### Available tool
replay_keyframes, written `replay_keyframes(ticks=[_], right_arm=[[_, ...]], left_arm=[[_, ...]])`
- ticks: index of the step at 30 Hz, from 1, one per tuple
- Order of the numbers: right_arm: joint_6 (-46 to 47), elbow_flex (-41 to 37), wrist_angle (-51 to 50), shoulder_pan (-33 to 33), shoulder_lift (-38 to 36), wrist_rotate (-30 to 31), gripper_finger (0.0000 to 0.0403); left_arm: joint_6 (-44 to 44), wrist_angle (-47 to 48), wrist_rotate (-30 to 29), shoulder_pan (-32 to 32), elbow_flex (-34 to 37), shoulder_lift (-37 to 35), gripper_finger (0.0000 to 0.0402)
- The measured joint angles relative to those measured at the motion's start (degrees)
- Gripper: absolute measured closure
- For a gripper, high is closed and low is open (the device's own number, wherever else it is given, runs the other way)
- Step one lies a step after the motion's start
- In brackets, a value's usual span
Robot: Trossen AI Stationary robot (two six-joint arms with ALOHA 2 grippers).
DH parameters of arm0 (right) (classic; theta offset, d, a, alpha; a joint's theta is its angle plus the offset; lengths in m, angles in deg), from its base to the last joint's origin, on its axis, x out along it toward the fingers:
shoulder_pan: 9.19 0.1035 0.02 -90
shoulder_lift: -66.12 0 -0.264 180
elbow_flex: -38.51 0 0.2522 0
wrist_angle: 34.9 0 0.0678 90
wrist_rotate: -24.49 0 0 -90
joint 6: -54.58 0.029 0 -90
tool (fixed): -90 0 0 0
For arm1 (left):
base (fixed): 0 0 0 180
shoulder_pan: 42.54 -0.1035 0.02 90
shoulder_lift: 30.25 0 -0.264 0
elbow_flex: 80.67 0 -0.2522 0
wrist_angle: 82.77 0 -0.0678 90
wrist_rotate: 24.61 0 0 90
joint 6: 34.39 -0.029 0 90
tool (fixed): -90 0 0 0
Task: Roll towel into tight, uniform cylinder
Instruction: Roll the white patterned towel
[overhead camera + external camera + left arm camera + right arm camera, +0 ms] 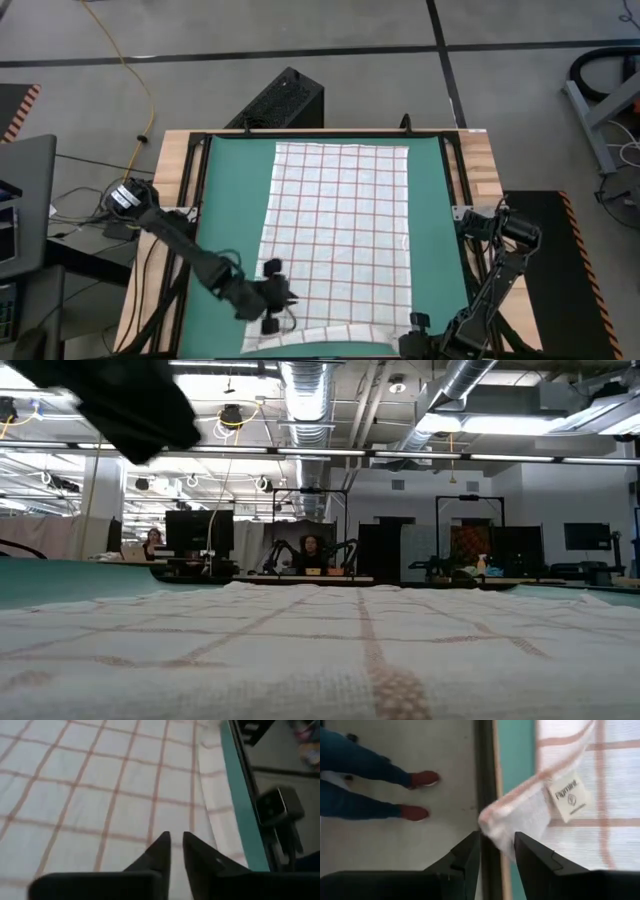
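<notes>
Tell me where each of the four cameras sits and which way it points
High: overhead, straight down on towel, green mat, both arms.
Low: table height, across the towel toward the room; one blurred arm above.
Left wrist: past left gripper, nearly shut, over towel.
Right wrist: past right gripper, towel corner between its fingers; a person's red shoes on floor.
All share the towel.

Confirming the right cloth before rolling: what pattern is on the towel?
Thin white cloth towel with a red-brown line grid, clearest in the high view.
</notes>
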Motion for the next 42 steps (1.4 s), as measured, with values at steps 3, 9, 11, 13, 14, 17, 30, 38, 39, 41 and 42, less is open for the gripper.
replay_keyframes(ticks=[3, 9, 11, 13, 14, 17, 30, 38, 39, 41, 42], right_arm=[[-0.1, 0.0, 1.6, 0.6, 0.0, 0.0, 0.0257], [3.6, 0.0, 1.9, 1.5, 0.0, -0.1, 0.0257], [5.0, 0.0, 2.2, 1.6, 0.0, -0.1, 0.0257], [6.2, 0.0, 2.6, 1.6, 0.0, 0.0, 0.0257], [6.7, 0.0, 2.7, 1.6, 0.0, 0.3, 0.0257], [8.0, 0.0, 3.5, 1.3, 0.0, 2.8, 0.0257], [7.9, 0.9, 4.4, 0.1, -0.3, 3.5, 0.0257], [8.3, 0.9, 3.8, -1.6, -1.2, 5.0, 0.0257], [7.5, 0.9, 3.5, -1.9, -1.4, 5.3, 0.0257], [5.9, 0.9, 1.9, -2.5, -2.3, 6.0, 0.0257], [5.2, 0.9, 0.7, -2.9, -2.9, 6.5, 0.0257]], left_arm=[[-1.1, -6.3, 5.1, -4.3, 4.2, 0.0, 0.0396], [-0.3, -11.3, 11.1, -9.3, 10.4, 0.0, 0.0400], [-0.9, -11.5, 12.1, -10.4, 11.3, 0.0, 0.0401], [-2.1, -12.1, 13.4, -11.5, 11.9, 0.0, 0.0401], [-2.6, -12.0, 14.2, -12.0, 12.1, 0.0, 0.0401], [-4.0, -11.7, 16.0, -13.6, 13.0, 0.0, 0.0401], [-5.6, -11.0, 17.6, -22.5, 18.7, 0.0, 0.0401], [-10.5, -10.8, 20.2, -28.8, 19.1, 0.0, 0.0401], [-11.2, -10.2, 20.4, -29.7, 19.1, 0.0, 0.0401], [-11.4, -8.6, 20.6, -31.5, 19.1, 0.0, 0.0401], [-11.4, -7.5, 20.9, -32.5, 19.1, -0.1, 0.0401]])
